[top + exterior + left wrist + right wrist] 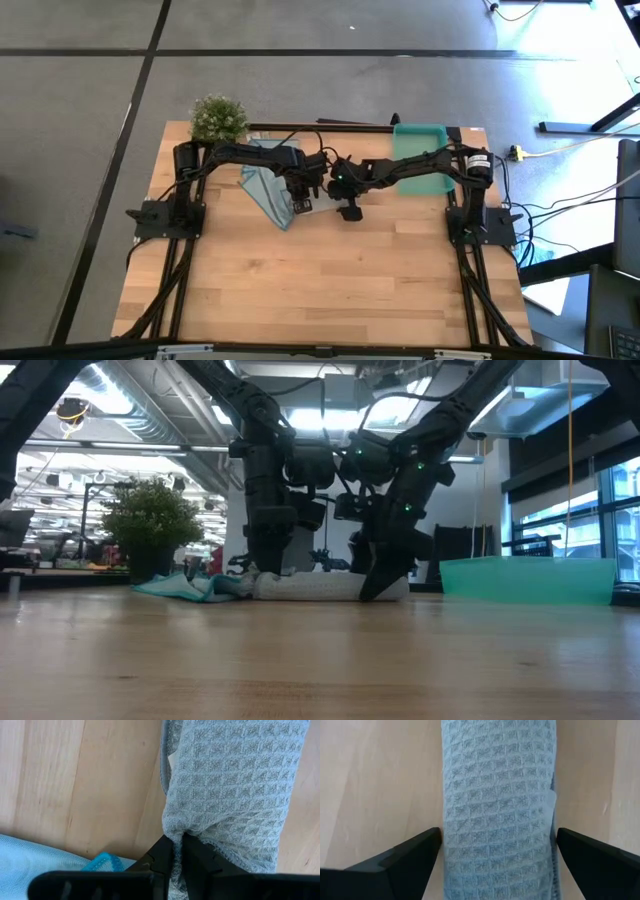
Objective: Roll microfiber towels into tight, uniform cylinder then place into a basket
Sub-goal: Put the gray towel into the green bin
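Nearest the table's middle, the grey-beige towel (pixel 497 810) lies rolled into a cylinder on the wood, so the rolling step looks finished for this one and the lift is what is in hand. The left gripper (pixel 177 851) has its fingers pinched shut on a fold at one end of the roll, the cloth puckered where they bite. The right gripper (pixel 497 852) stands with its fingers spread wide, one on each side of the roll and clear of it (nothing is held there yet). My reading is that the next move calls for the right fingers to close squarely across the roll, so that it keeps its shape when raised; a grip on the left end alone could let the layers unwind.

Just beside the roll, toward the left arm, the light blue towel (pixel 268 190) lies crumpled and unrolled, a corner of it close to the left fingers, where it might snag. Farther back on the right, the basket (pixel 420 160) waits at the table's far edge, partly under the right arm. The plant (pixel 218 118) sits at the far left corner, well apart
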Motion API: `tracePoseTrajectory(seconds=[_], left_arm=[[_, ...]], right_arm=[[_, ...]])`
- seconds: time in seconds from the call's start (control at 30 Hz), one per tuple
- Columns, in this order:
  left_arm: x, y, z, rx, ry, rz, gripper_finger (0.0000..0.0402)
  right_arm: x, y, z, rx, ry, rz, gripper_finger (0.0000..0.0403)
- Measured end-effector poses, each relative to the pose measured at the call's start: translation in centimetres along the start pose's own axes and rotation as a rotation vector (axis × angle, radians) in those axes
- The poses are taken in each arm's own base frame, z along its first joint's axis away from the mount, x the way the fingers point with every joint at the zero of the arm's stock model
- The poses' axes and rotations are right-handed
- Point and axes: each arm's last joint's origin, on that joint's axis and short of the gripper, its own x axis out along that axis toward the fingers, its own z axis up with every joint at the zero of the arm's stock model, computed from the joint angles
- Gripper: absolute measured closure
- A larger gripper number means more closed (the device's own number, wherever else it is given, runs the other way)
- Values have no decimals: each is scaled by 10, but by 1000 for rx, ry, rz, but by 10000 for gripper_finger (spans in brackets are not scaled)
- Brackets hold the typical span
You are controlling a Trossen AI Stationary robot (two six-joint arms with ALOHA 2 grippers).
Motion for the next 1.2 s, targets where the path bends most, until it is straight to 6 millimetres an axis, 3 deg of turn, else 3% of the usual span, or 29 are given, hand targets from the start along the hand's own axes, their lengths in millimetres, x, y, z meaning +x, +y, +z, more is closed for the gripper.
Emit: tracePoseTrajectory(seconds=[0.17, 0.3, 0.8, 1.2], left_arm=[[0, 0, 0, 0, 0, 0, 367], [0, 0, 0, 0, 0, 0, 367], [0, 0, 1, 0, -6, -1, 367], [0, 0, 1, 0, -8, -2, 367]], right_arm=[[0, 0, 0, 13, 3, 2, 14], [1, 1, -1, 18, -1, 25, 59], [1, 3, -3, 71, 19, 54, 354], [1, 3, -3, 76, 17, 70, 355]])
